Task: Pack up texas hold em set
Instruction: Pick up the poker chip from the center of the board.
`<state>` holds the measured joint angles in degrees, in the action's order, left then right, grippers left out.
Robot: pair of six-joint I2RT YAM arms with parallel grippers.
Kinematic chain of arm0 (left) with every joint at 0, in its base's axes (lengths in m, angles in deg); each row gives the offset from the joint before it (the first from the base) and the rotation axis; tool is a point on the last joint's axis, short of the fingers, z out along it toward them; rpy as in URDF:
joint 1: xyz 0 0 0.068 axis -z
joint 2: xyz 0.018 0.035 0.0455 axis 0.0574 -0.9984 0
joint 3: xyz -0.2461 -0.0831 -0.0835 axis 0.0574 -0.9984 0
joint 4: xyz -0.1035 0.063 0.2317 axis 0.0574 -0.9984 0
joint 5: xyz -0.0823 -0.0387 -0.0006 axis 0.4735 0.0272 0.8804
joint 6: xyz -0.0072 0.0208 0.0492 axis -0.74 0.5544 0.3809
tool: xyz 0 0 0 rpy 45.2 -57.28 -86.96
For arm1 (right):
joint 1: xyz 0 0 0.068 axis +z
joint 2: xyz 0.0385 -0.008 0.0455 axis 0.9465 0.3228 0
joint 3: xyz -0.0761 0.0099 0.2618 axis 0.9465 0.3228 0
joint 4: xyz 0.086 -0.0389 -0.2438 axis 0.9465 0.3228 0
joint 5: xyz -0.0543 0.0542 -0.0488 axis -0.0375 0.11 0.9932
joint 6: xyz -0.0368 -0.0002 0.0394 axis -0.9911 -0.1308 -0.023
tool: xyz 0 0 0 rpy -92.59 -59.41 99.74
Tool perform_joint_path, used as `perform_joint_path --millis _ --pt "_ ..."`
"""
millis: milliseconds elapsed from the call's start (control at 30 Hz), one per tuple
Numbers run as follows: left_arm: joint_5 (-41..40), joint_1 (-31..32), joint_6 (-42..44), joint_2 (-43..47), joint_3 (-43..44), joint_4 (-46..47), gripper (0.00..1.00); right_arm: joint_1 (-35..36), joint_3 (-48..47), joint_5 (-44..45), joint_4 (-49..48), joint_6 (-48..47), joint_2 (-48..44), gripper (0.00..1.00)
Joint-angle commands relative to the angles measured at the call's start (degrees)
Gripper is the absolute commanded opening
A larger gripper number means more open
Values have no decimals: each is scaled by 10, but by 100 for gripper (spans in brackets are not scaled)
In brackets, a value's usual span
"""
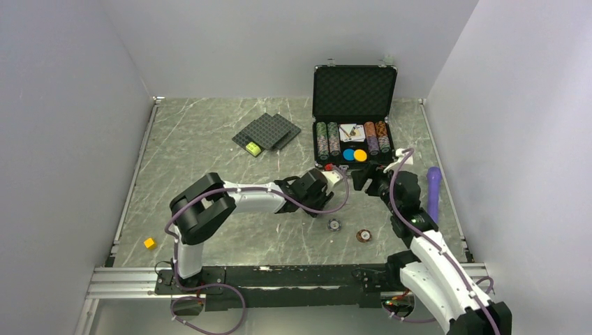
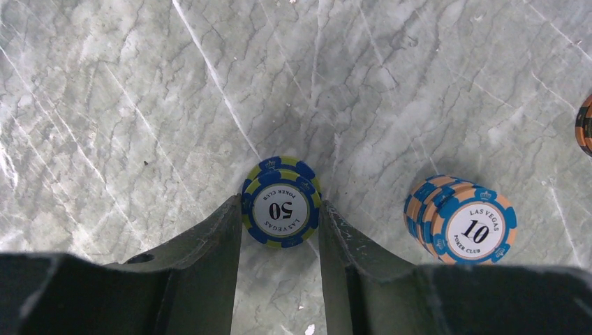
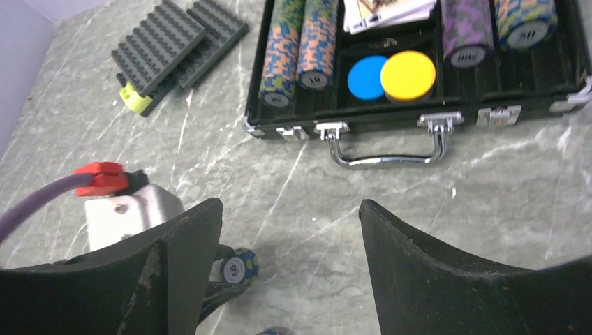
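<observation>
An open black briefcase (image 1: pixel 354 91), silver-edged, with dimpled foam in its upright lid, sits right of centre at the back of the grey marbled counter (image 2: pixel 139 105). Its tray holds rows of striped chips (image 3: pixel 290 49) on edge, cards (image 3: pixel 387 10), and a blue disc (image 3: pixel 368 77) touching a yellow disc (image 3: pixel 408 75). In front of the case, the left claw (image 2: pixel 280 208) pinches a small blue-and-yellow "50" stack (image 2: pixel 280 220). A blue-and-orange "10" stack (image 2: pixel 464 223) lies near. The right claw (image 3: pixel 290 206) gapes wide, empty.

A tabletop (image 1: pixel 209 139) with a grey-green marbled surface, crossed by pale veins, fills the space. Plain pale grey walls close it in on three sides: a back wall (image 1: pixel 244 42), a left wall (image 1: pixel 63 139) and a right wall (image 1: pixel 516 105). A metal rail (image 1: pixel 126 283) runs along the near edge. The light is soft and even, with faint shadows.
</observation>
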<state>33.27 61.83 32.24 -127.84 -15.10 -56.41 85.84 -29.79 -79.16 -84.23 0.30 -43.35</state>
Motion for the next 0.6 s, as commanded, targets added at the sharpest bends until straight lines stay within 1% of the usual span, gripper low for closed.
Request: perform_joint_path --millis 0,167,300,367,567 --pt "7 2 -8 26 -25 23 0 -16 0 -37 -15 50 47 77" --pt "7 3 -6 37 -39 38 0 -49 -1 -134 -48 76 129 76" --pt "6 2 -5 54 -68 83 0 -72 4 -237 -93 101 193 73" --pt "10 3 2 67 -86 109 0 -75 7 -278 -116 110 222 71" --pt "19 3 16 102 -136 172 0 -77 2 -378 -168 123 305 68"
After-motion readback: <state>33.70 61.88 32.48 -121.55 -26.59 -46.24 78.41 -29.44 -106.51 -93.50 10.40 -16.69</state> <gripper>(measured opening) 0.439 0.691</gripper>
